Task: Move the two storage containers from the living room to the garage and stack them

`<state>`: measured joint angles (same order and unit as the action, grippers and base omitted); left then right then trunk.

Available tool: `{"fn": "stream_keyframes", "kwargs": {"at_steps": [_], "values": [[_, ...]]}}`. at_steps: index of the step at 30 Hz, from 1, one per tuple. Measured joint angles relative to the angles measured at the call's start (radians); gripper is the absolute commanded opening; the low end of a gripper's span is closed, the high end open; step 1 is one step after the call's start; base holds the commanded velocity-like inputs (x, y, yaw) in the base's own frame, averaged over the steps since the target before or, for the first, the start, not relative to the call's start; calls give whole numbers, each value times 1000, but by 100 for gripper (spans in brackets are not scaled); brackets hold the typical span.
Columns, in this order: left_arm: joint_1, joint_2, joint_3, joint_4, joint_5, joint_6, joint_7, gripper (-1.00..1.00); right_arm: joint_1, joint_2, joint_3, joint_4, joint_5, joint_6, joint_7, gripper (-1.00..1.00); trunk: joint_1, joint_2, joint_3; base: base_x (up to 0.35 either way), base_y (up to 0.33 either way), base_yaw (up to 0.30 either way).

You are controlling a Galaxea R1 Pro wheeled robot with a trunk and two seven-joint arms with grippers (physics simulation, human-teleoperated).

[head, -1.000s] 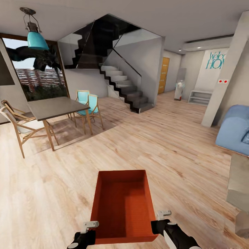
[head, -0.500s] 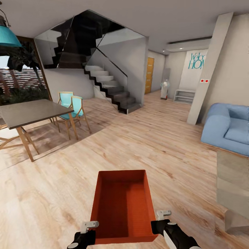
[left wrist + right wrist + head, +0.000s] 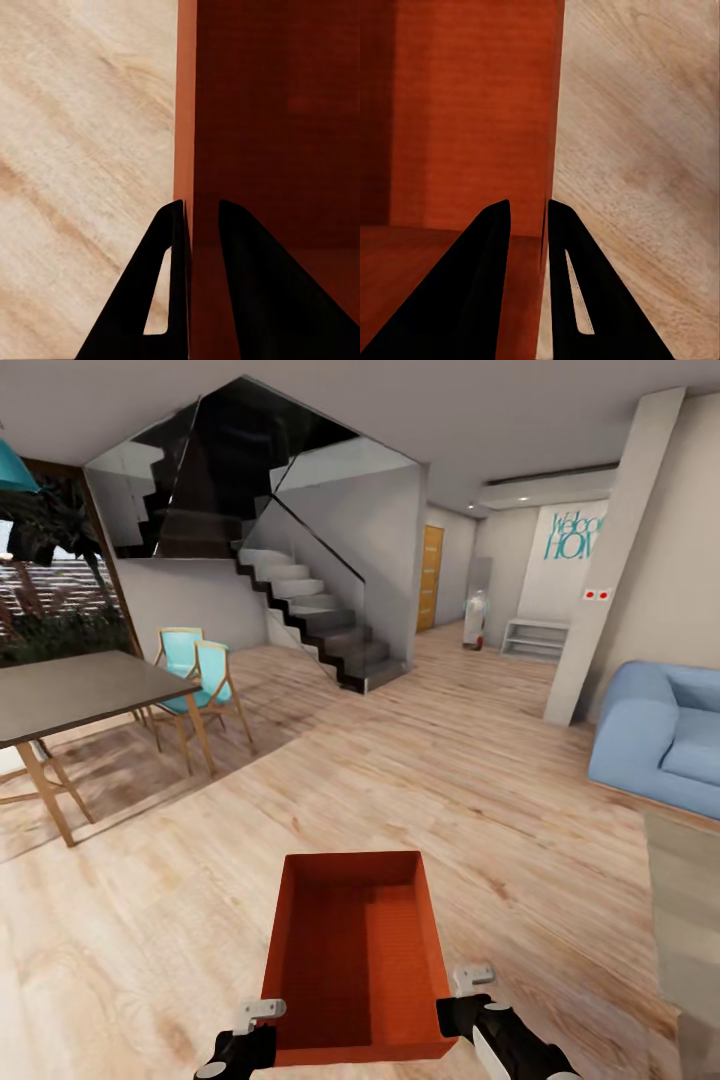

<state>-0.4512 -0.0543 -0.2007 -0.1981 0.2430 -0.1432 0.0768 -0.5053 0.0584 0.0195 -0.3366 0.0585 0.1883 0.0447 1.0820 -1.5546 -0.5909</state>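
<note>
Turning right a bit, I see more sofa (image 3: pixel 665 735) at 3 o'clock. Both tools, left tool (image 3: pixel 240 1050) and right tool (image 3: pixel 480 1015), pinch the container (image 3: pixel 355 950) at 6 o'clock. Garage not reached.

The right gripper (image 3: pixel 526 217) straddled the upright wall of the orange-red bin (image 3: pixel 472 112), one dark finger (image 3: pixel 472 292) inside and the other outside, both close against the wall. The bin's ribbed bottom lay in shade on the inner side. Beyond the wall ran the light wood-plank floor (image 3: pixel 645 150).
</note>
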Motion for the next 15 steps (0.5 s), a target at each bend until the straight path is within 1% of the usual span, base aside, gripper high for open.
{"fn": "stream_keyframes", "kwargs": {"at_steps": [2,7,15], "values": [[0,0,0,0,0,0,0,-100,0,0,-1,0,0,0,0,-100,0,0,0,341,0,-54],[0,0,0,0,0,0,0,-100,0,0,0,0,0,0,0,-100,0,0,0,341,0,-138],[0,0,0,0,0,0,0,-100,0,0,0,0,0,0,0,-100,0,0,0,341,0,-25]]}}
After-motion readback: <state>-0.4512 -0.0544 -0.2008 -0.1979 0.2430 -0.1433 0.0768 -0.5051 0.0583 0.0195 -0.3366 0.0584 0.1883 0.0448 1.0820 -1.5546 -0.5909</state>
